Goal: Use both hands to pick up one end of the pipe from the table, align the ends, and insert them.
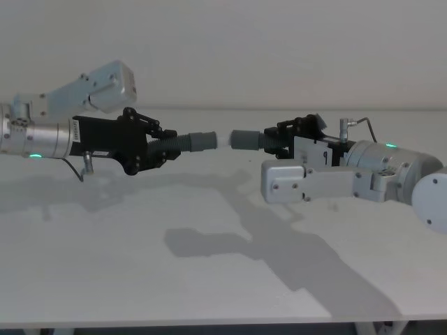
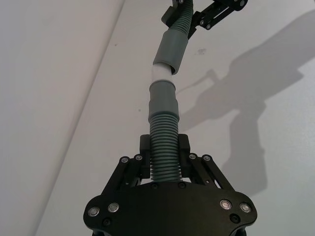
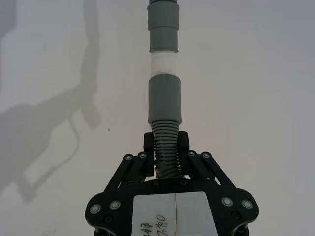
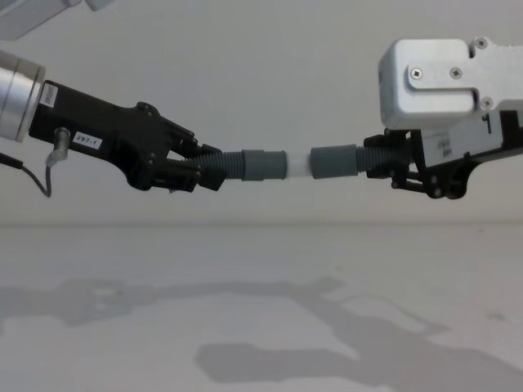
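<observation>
Both grippers hang above the table (image 1: pixel 105 272), each shut on one piece of the pipe. My left gripper (image 1: pixel 170 144) (image 4: pixel 208 171) (image 2: pixel 165 146) clamps the corrugated part of the hose whose grey cuff (image 1: pixel 202 142) (image 2: pixel 163 98) carries a white tip (image 4: pixel 298 165) (image 2: pixel 161 73). Facing it, my right gripper (image 1: pixel 276 142) (image 4: pixel 400 169) (image 3: pixel 165 142), with a white label, clamps the hose with the plain cuff (image 1: pixel 244 139) (image 4: pixel 333 160) (image 3: pixel 164 98). The two ends meet at an angle. The white tip reaches the mouth of the plain cuff, with most of it still showing.
The arms cast shadows (image 1: pixel 230 244) on the table below. A thin cable (image 1: pixel 84 167) hangs under the left arm. A light wall (image 1: pixel 244 56) stands behind the table, and the table's front edge (image 1: pixel 209 324) runs close to me.
</observation>
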